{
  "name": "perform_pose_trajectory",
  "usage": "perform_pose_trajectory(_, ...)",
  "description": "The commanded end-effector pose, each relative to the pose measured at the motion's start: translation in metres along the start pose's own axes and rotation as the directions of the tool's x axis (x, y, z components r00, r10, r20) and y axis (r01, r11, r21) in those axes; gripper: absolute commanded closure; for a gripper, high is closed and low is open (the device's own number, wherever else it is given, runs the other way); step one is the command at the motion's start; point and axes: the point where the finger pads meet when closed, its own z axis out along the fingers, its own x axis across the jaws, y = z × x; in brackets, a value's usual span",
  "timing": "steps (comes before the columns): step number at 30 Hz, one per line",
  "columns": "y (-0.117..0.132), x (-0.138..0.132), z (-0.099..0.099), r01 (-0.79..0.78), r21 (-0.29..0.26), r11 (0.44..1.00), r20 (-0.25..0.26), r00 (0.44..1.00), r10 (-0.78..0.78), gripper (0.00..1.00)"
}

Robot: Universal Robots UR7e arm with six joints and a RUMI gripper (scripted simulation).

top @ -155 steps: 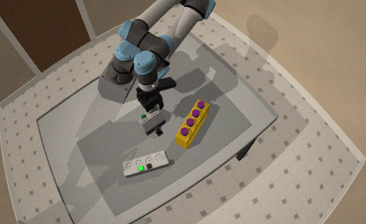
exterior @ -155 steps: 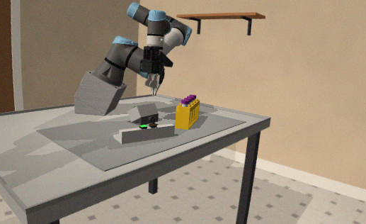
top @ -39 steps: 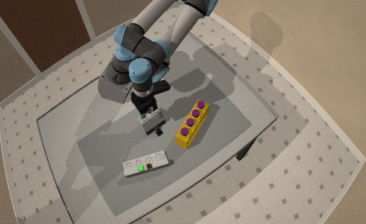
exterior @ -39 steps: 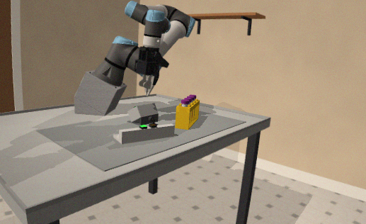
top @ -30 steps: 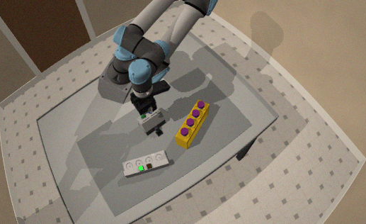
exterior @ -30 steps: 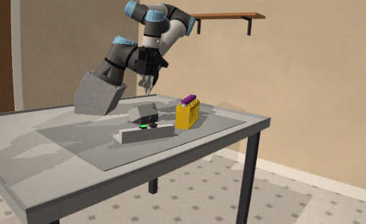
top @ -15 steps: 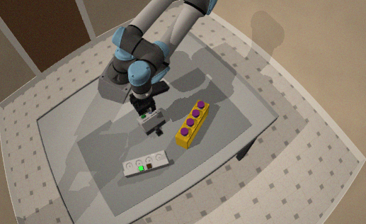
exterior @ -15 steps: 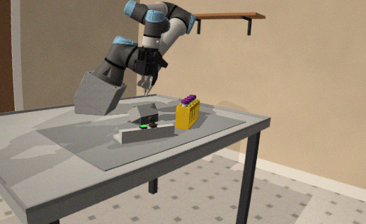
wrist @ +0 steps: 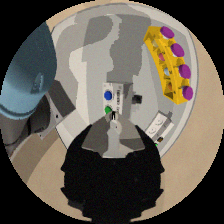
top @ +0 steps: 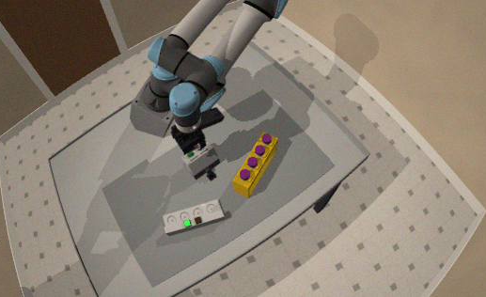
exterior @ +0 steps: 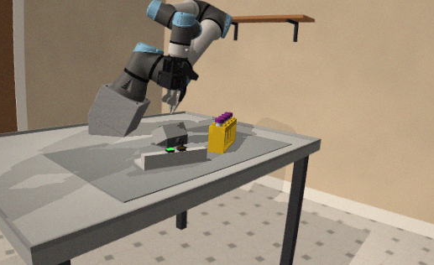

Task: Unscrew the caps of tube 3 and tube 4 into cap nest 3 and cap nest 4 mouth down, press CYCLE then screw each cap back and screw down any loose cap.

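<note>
My gripper [exterior: 171,112] [wrist: 113,111] is shut with nothing between its fingertips; it hangs above the grey key housing [top: 203,164] [exterior: 171,135], near its green READY key [top: 190,154] [wrist: 107,109]. The blue CYCLE key [wrist: 108,95] shows in the wrist view. The yellow decapping station [top: 243,187] [exterior: 216,139] [wrist: 172,95] holds tubes with purple caps [top: 244,174] [exterior: 220,120] [wrist: 187,93] on all four places; their heights look alike, but tightness cannot be told. The white cap tray [top: 170,229] [exterior: 172,158] [wrist: 165,123] has empty nests. Its green lamp [top: 187,223] [exterior: 169,149] is lit and its amber lamp [top: 197,220] [exterior: 181,148] is dark.
The cap tray lies in front of the housing and the yellow station stands to the housing's side. A small black part [top: 211,175] [wrist: 137,99] sits by the housing. A shelf [exterior: 271,18] is on the wall behind the table.
</note>
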Motion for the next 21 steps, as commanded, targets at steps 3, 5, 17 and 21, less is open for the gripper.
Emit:
perform_pose_trajectory(3, 0.0291, -0.0187, 0.0064, -0.001, 0.033, 0.999, 0.276, 0.961, -0.009, 1.0)
perform_pose_trajectory(5, 0.0291, -0.0187, 0.0064, -0.001, 0.033, 0.999, 0.279, 0.96, -0.009, 1.0)
perform_pose_trajectory(17, 0.0291, -0.0187, 0.0067, -0.001, 0.036, 0.999, 0.296, 0.955, -0.01, 1.0)
perform_pose_trajectory(21, 0.0291, -0.0187, 0.0068, -0.001, 0.037, 0.999, 0.301, 0.953, -0.01, 1.0)
